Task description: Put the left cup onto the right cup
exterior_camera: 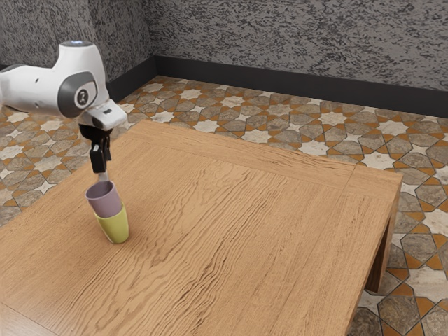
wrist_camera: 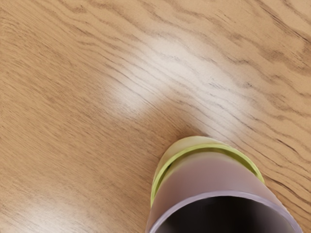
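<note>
So the purple cup (exterior_camera: 104, 199) is sitting in the mouth of the yellow-green cup (exterior_camera: 115, 225), near the table edge on the exterior view's left. It's not stacked straight: the purple one leans, with its top tipped toward the exterior view's left. In the wrist view the purple cup (wrist_camera: 214, 194) is right under the hand, and the yellow-green cup (wrist_camera: 171, 160) shows as a ring hugging its wall, so it's nested inside rather than beside it.

My read is that the stacking part is basically done. What's left is letting go if that hasn't happened, backing the hand off, and hoping the tilted cup doesn't tip out.

The gripper (exterior_camera: 102, 175) hangs straight down with its tip right at the purple cup's rim. From the side it looks narrow, but I honestly can't tell whether it's pinching the rim or only hovering at it.

Other hard bits: how deep the purple cup sits is hidden by the yellow-green wall, and the wrist view cuts off the purple rim. Otherwise it's just the wooden table (exterior_camera: 245, 224) around them.
</note>
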You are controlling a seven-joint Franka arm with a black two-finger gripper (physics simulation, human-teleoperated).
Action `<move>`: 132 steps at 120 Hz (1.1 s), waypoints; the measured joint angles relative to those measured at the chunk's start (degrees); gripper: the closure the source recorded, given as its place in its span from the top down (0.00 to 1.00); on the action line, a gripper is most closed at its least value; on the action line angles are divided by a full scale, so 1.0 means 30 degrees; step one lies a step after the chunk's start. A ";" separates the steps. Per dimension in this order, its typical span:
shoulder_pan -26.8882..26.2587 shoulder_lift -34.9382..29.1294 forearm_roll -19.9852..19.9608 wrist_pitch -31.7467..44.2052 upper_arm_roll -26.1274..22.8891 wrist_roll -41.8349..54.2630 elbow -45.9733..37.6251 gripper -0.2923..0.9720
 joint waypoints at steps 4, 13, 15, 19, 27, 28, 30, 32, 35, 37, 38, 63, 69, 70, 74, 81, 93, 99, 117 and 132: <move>-0.0103 -0.0165 0.0003 -0.0138 0.0000 -0.0022 0.0021 0.76; -0.0316 -0.0473 0.0012 -0.0478 0.0007 -0.0109 0.0073 0.76; -0.0364 -0.0547 0.0009 -0.0573 0.0013 -0.0135 0.0113 0.77; -0.0443 -0.0656 0.0009 -0.0768 0.0020 -0.0189 0.0242 0.77; -0.0540 -0.0824 0.0010 -0.1237 0.0026 -0.0316 0.0610 0.77; -0.0550 -0.0860 0.0010 -0.1302 0.0026 -0.0334 0.0648 0.77; -0.0572 -0.0941 0.0012 -0.1434 0.0027 -0.0371 0.0711 0.77; -0.0596 -0.1024 0.0013 -0.1565 0.0028 -0.0408 0.0762 0.77; -0.0632 -0.1146 0.0014 -0.1767 0.0028 -0.0464 0.0821 0.77; -0.0654 -0.1217 0.0013 -0.1903 0.0028 -0.0502 0.0859 0.77; -0.0665 -0.1259 0.0008 -0.1973 0.0028 -0.0521 0.0889 0.77; -0.0874 -0.1765 -0.0024 -0.3863 0.0029 -0.1033 0.2239 0.77; -0.0947 -0.1862 0.0000 -0.4266 0.0029 -0.1192 0.2422 0.77; -0.0960 -0.1874 0.0009 -0.4331 0.0029 -0.1218 0.2471 0.77; -0.1011 -0.1911 0.0039 -0.4578 0.0029 -0.1315 0.2652 0.77; -0.1100 -0.1940 0.0129 -0.5023 0.0029 -0.1475 0.3056 0.77; -0.1257 -0.1952 0.0365 -0.5695 0.0029 -0.1718 0.3576 0.77; -0.1329 -0.1953 0.0436 -0.5979 0.0029 -0.1825 0.3865 0.77; -0.1534 -0.1955 0.0636 -0.6662 0.0029 -0.2099 0.4800 0.77; -0.1739 -0.1965 0.0952 -0.7276 0.0029 -0.2294 0.5965 0.77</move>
